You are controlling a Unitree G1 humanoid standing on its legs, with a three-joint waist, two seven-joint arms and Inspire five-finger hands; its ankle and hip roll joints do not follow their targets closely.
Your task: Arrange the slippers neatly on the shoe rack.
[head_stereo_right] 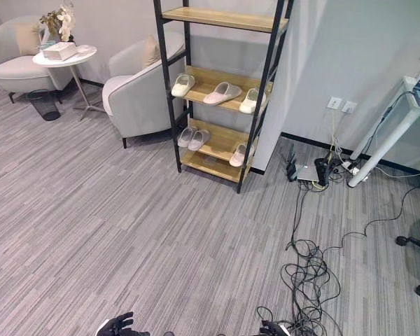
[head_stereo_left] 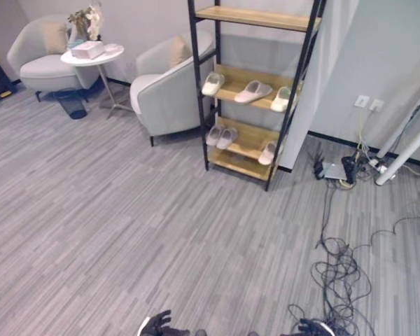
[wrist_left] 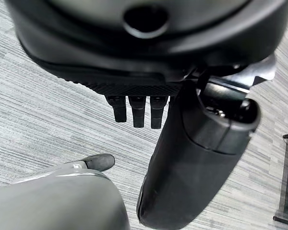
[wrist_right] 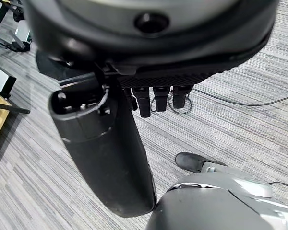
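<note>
Approach stage, by the look of it: the robot stands well back from the shoe rack (head_stereo_left: 255, 91), which rises at about 1 o'clock in the head views, and neither hand has anything in it. The left hand (head_stereo_left: 156, 325) shows at 7 o'clock on the bottom edge, the right hand (head_stereo_left: 315, 327) at 5 o'clock; in each wrist view the fingers (wrist_left: 137, 114) hang straight and relaxed over bare floor, thumb extended, holding nothing. Count of slippers: six, all already on the rack. Middle shelf (head_stereo_left: 241, 77) carries three: one at the left end (head_stereo_left: 212, 84), one in the centre lying askew (head_stereo_left: 253, 92), one at the right end (head_stereo_left: 282, 99). Lower shelf (head_stereo_left: 248, 136) carries three: a pair side by side at the left (head_stereo_left: 220, 136) and a single at the right (head_stereo_left: 268, 152). Top shelf (head_stereo_left: 255, 17) and bottom shelf (head_stereo_left: 238, 163) hold none. Two armchairs (head_stereo_left: 169, 87), one round side table (head_stereo_left: 91, 54), one tangle of cables (head_stereo_left: 339, 269) on the floor at 4 o'clock. Judged next move: walk closer to the rack, steering left of the cables, then straighten the skewed centre slipper and pair up the singles.
</note>
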